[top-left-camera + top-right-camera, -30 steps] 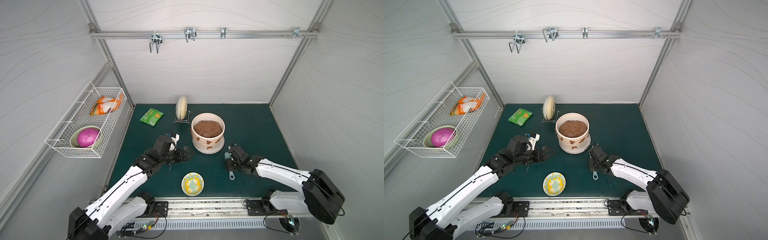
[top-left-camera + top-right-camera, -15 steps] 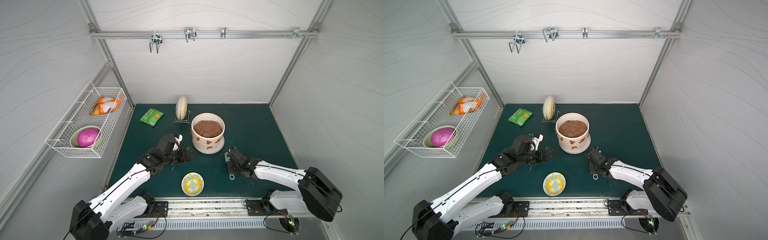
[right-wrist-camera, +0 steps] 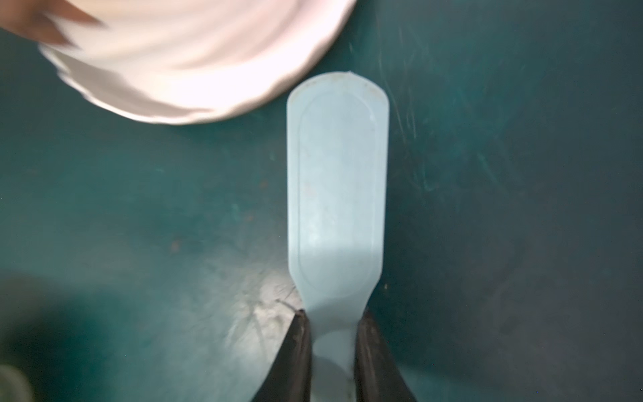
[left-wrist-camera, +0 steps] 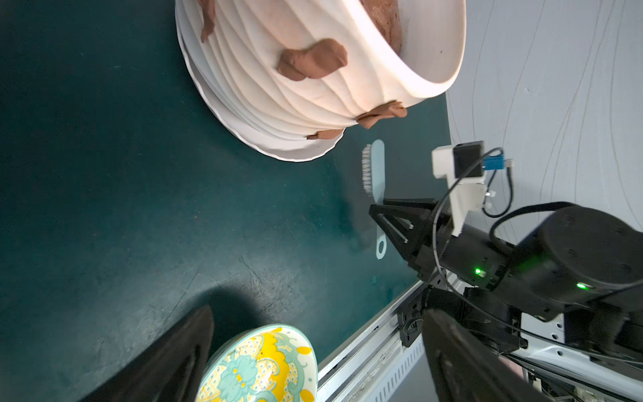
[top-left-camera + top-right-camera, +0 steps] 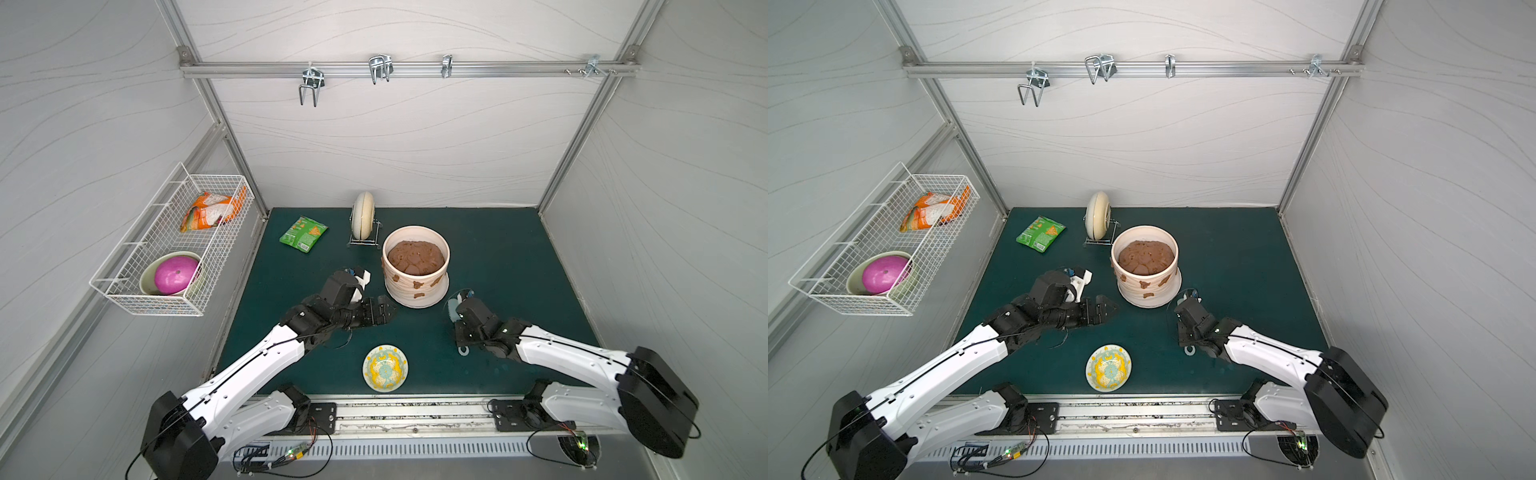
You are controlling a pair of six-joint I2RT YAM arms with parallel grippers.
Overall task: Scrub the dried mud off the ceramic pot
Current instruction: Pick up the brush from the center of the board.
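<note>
I'm at the pick-up step: getting hold of the tool, with no scrubbing begun yet. The ceramic pot (image 5: 415, 286) stands upright near the middle of the green bench (image 5: 498, 257), filled with brown soil. The dried mud (image 4: 313, 62) shows as reddish-brown patches stuck on its ribbed wall, several of them on the side facing my arms.

The pale blue brush (image 3: 335, 174) is held bristles-down just above the bench, its head just beside the pot's saucer-like base. My right gripper (image 3: 332, 313) has its jaws closed in against both sides of the brush's narrow neck. From the wrist view I read that as a grip, and the brush has just left the bench.

My left gripper (image 5: 384, 311) hangs wide open and empty, near the pot's other side and above the bench, with the small yellow dish (image 5: 385, 368) closer to the rail.

Next, I judge, I need to lift the brush clear and roll the wrist so the bristles face the wall. Then I bring them onto the nearest patch without knocking the base. The pot may slide under pressure, so bracing it with the left gripper looks sensible.
</note>
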